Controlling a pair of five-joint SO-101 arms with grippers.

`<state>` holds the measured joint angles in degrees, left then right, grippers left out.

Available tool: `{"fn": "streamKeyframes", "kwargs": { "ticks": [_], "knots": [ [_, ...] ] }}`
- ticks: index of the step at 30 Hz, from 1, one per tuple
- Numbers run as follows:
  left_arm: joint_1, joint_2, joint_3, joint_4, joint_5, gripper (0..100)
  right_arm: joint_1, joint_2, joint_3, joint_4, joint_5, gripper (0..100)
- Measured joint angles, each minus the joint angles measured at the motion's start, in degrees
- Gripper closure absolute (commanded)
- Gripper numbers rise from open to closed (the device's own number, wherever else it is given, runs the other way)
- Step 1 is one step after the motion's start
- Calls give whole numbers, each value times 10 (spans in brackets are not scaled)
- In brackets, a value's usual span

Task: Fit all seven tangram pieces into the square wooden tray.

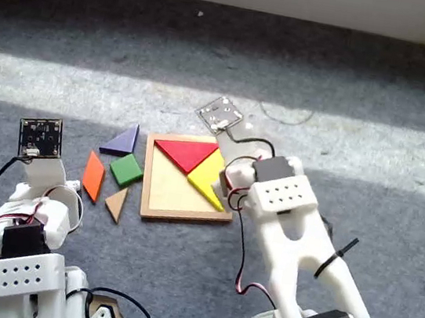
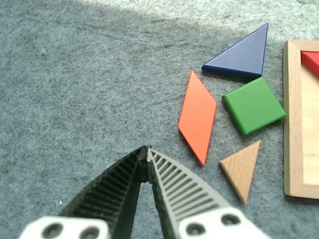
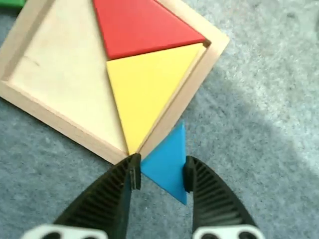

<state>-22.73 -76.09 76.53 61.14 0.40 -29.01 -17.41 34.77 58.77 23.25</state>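
Note:
The square wooden tray [image 1: 184,217] holds a red triangle [image 1: 184,153] and a yellow triangle [image 1: 208,178]; the rest of its floor is bare. In the right wrist view a blue triangle [image 3: 168,152] is in my grip near the tray's outer corner [image 3: 214,47]. My right gripper [image 3: 160,168] is shut on it, one finger at each side. Left of the tray lie a navy triangle [image 2: 241,54], a green square [image 2: 253,104], an orange parallelogram [image 2: 198,115] and a tan triangle [image 2: 241,168]. My left gripper [image 2: 147,151] is shut and holds nothing, a short way from the orange piece.
Everything but the blue triangle rests on grey carpet. The small circuit board [image 1: 219,115] with a wire just beyond the tray's far edge is my right wrist camera. The right arm's white body [image 1: 297,234] stands over the carpet beside the tray. A band of sunlight crosses the far carpet.

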Motion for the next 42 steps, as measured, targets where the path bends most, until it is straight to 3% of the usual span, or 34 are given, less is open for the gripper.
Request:
{"fn": "streamKeyframes", "kwargs": {
  "ticks": [7,13,28,37,42],
  "knots": [
    [0,0,0,0,0,992,-82,75,-12,-45,-64,930],
    [0,0,0,0,0,992,-124,194,-115,-52,-91,930],
    [0,0,0,0,0,992,-154,375,-302,-53,-92,928],
    [0,0,0,0,0,992,-155,396,-326,-46,-96,928],
    [0,0,0,0,0,992,-155,396,-326,-20,-149,928]
  ]
}}
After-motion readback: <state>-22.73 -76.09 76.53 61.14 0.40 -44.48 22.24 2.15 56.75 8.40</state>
